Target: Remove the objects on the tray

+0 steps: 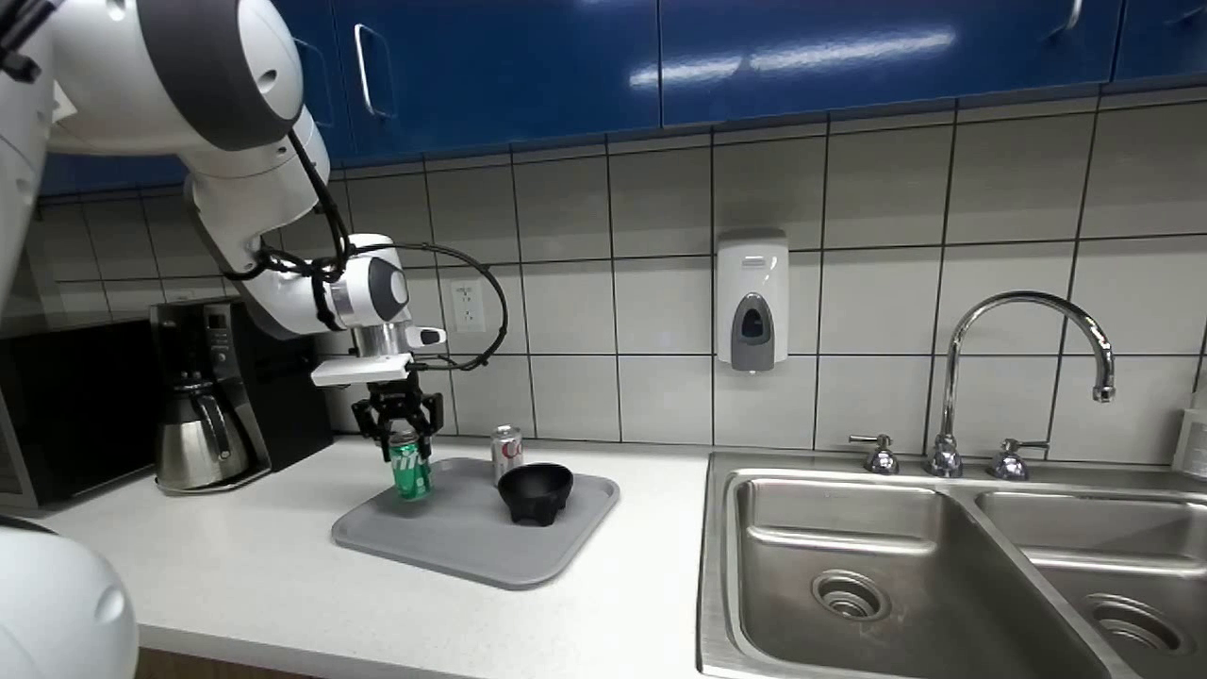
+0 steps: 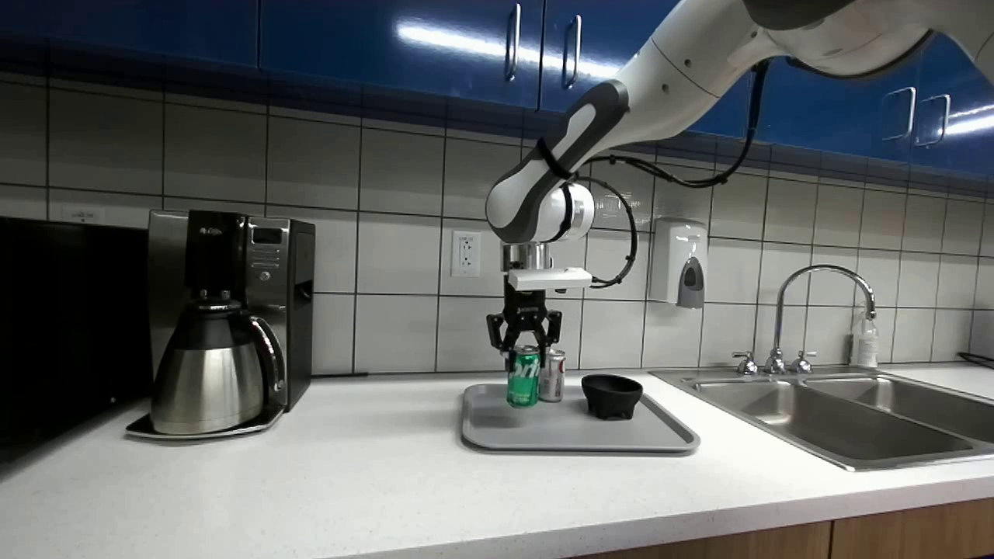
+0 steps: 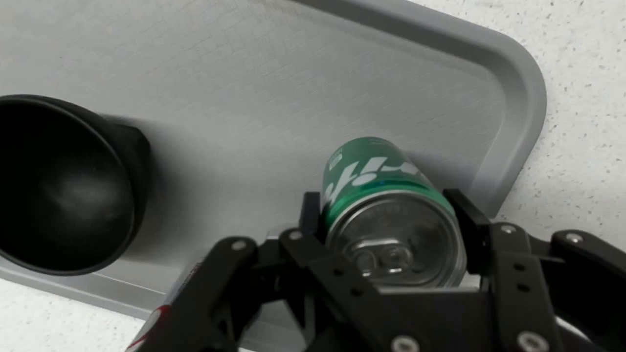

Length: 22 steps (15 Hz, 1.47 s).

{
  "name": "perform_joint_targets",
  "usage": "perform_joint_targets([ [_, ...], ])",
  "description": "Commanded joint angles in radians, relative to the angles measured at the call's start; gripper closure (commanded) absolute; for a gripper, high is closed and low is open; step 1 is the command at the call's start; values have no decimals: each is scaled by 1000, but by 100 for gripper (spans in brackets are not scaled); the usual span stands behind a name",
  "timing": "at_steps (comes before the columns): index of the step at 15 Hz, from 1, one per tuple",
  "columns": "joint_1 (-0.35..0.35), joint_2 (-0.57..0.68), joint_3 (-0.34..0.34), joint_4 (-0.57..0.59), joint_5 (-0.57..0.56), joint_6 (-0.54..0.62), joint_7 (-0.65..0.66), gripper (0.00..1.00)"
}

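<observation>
Black jaws clamp a green Sprite can [image 2: 523, 380], held upright at one end of a grey tray [image 1: 471, 542] bearing a silver soda can [image 1: 506, 451] and a footed black bowl [image 1: 536, 488].

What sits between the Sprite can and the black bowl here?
In the wrist view, one finger of the end effector, then bare tray. Both exterior views also show a silver soda can between them, set farther back.
</observation>
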<state>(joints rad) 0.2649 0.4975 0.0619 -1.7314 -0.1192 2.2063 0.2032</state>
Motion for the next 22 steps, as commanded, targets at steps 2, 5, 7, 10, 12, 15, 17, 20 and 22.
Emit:
perform_joint_targets([
  [2,7,-16,25,9,-22,8,-42,62],
  [5,24,-1,35,36,-24,-6,-46,62],
  [7,41,1,37,46,-29,-4,-37,62],
  [10,71,8,40,58,-46,2,-17,62],
  [12,94,18,39,72,-61,-2,-3,62],
  [15,127,34,38,92,-84,-3,22,62],
  [17,149,46,36,105,-94,1,48,62],
  [20,189,67,30,134,-118,3,111,62],
  [22,217,83,24,156,-137,1,158,62],
])
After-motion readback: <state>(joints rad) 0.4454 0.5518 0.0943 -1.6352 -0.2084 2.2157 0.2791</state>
